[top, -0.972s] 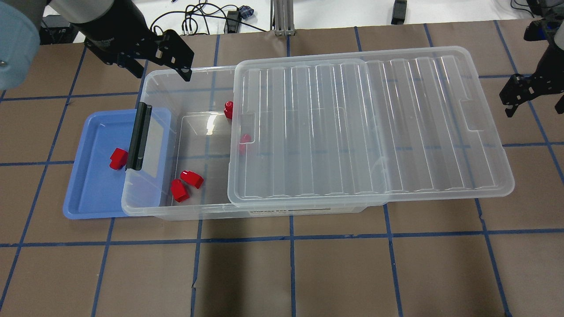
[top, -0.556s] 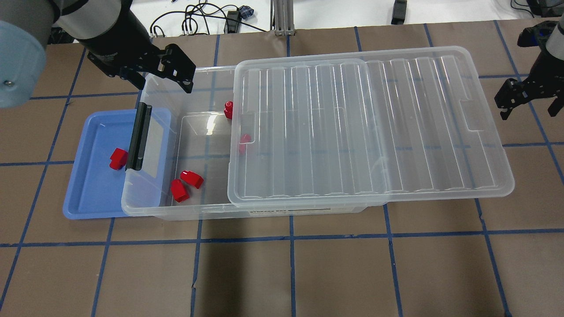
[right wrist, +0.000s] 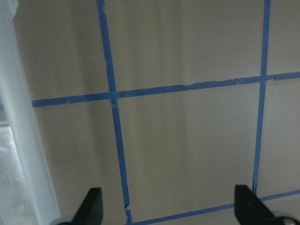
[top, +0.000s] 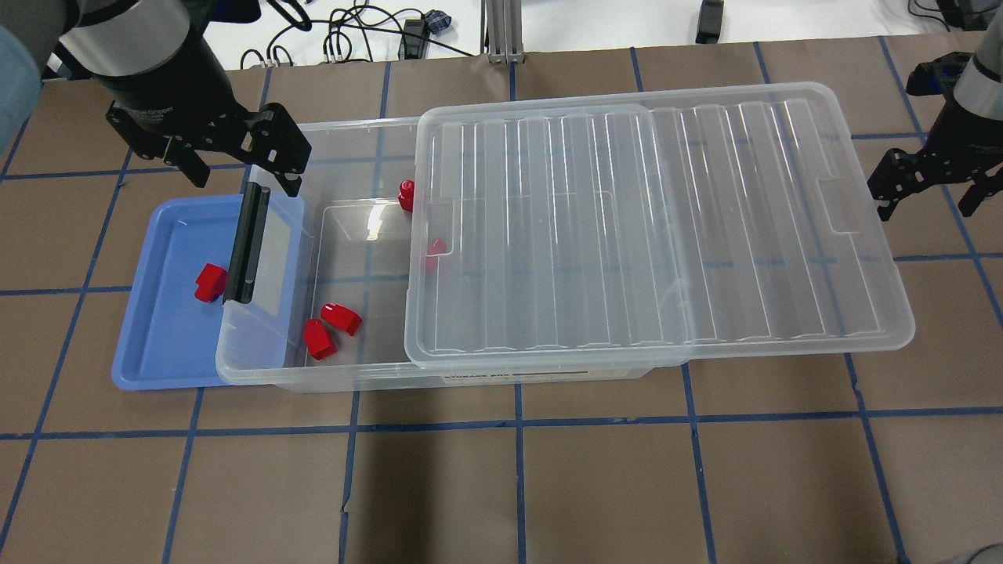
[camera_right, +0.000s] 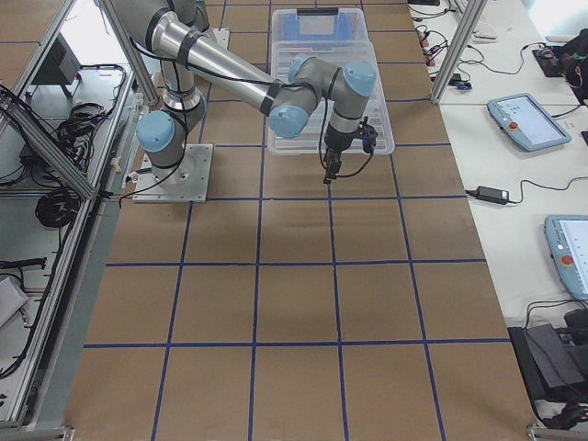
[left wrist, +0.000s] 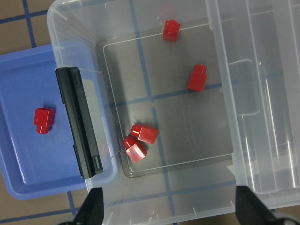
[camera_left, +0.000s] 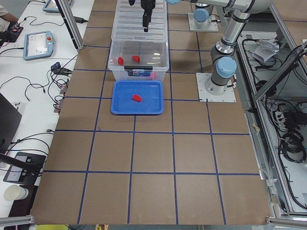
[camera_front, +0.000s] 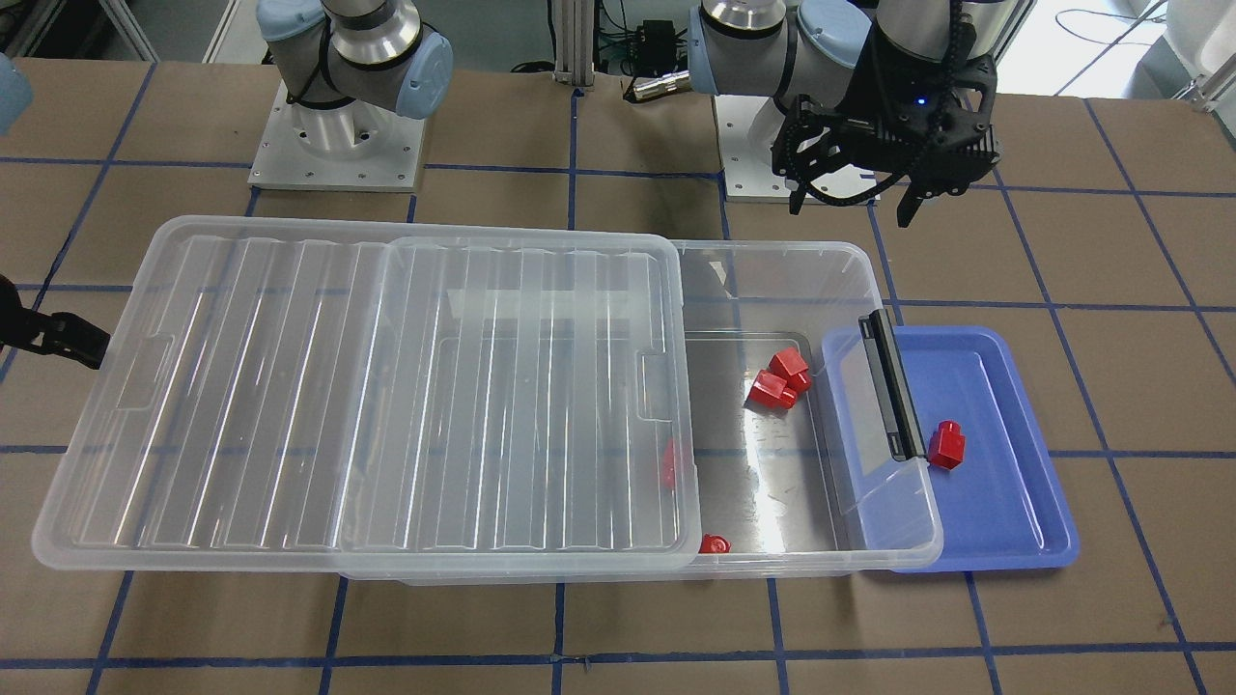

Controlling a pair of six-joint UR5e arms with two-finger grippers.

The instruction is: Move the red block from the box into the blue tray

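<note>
The clear box (top: 345, 129) lies across the table with its ribbed lid (top: 658, 227) slid toward the right. The blue tray (top: 157, 345) sits partly under the box's black-latch end and holds one red block (top: 210, 282). Several red blocks lie in the open part of the box; a pair (top: 329, 327) is near the front wall and shows in the left wrist view (left wrist: 140, 143). My left gripper (top: 244, 178) is open and empty, above the far edge of the latch end. My right gripper (top: 925, 207) is open and empty, beside the lid's right end.
The black latch bar (top: 248, 243) stands on the box rim between the tray and the box's inside. Another red block (top: 407, 195) lies by the lid's edge and one (top: 435, 249) under it. Cables (top: 368, 35) lie beyond the table's far edge.
My left gripper has moved left and nearer, from the box's far corner to above the latch end. My right gripper has shifted slightly left toward the lid.
</note>
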